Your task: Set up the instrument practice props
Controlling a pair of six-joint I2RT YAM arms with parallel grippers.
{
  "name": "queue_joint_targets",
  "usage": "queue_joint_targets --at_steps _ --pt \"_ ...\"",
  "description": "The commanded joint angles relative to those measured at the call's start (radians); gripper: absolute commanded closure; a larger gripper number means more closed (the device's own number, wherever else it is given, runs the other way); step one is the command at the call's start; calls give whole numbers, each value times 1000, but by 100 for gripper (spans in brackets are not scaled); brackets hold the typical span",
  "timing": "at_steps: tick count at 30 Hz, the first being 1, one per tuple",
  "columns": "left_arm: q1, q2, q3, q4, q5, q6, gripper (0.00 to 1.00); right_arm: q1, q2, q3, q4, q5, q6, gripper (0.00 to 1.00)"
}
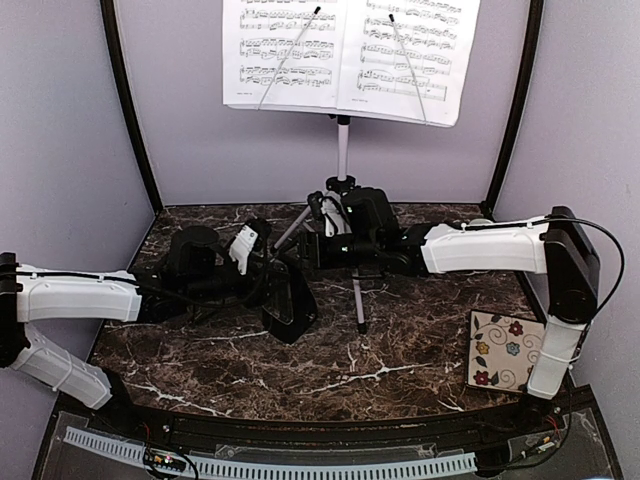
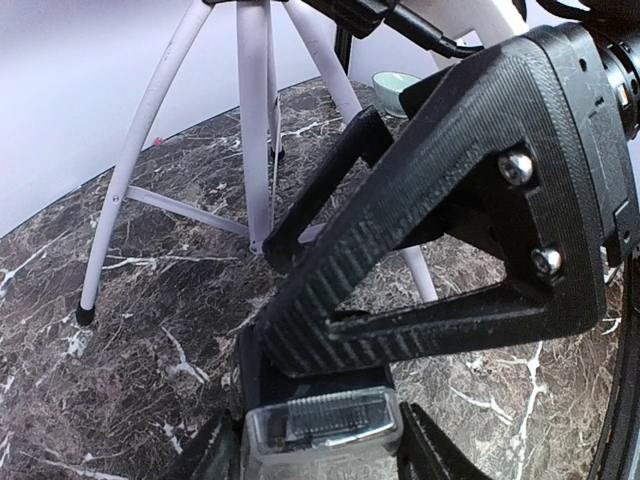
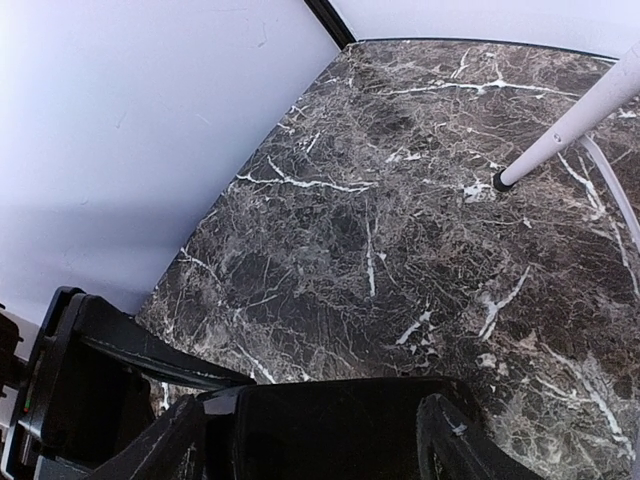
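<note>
The white music stand (image 1: 343, 150) stands at the back, with two printed music sheets (image 1: 285, 50) (image 1: 410, 55) on its desk. Its tripod legs show in the left wrist view (image 2: 140, 170) and the right wrist view (image 3: 570, 125). The black pyramid metronome (image 1: 291, 305) stands in front of the tripod, slightly tilted. My left gripper (image 1: 268, 262) is closing on its top (image 2: 320, 425). My right gripper (image 1: 305, 250) comes from the right and is closing on the metronome's black body (image 3: 330, 440). The right gripper's fingers (image 2: 430, 230) fill the left wrist view.
A floral square tile (image 1: 505, 350) lies at the front right under the right arm. A pale green bowl (image 2: 395, 88) sits behind the tripod at the back right. Purple walls close in the dark marble table (image 1: 330, 380) at the back and sides.
</note>
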Motion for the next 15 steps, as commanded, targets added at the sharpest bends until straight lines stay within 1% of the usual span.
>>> queue_joint_targets --at_steps 1,4,10,12,15 --pt "7 -30 7 24 5 5 54 -9 24 -41 -98 56 -50 28" --pt "7 -51 -15 25 20 6 62 -9 30 -60 -113 74 -71 29" --pt "7 -84 -50 29 68 24 82 -9 31 -94 -135 101 -109 29" --pt "7 -96 -64 35 84 23 86 -9 36 -97 -142 112 -123 30" --pt "7 -111 -79 34 80 24 88 -8 47 -100 -159 123 -141 30"
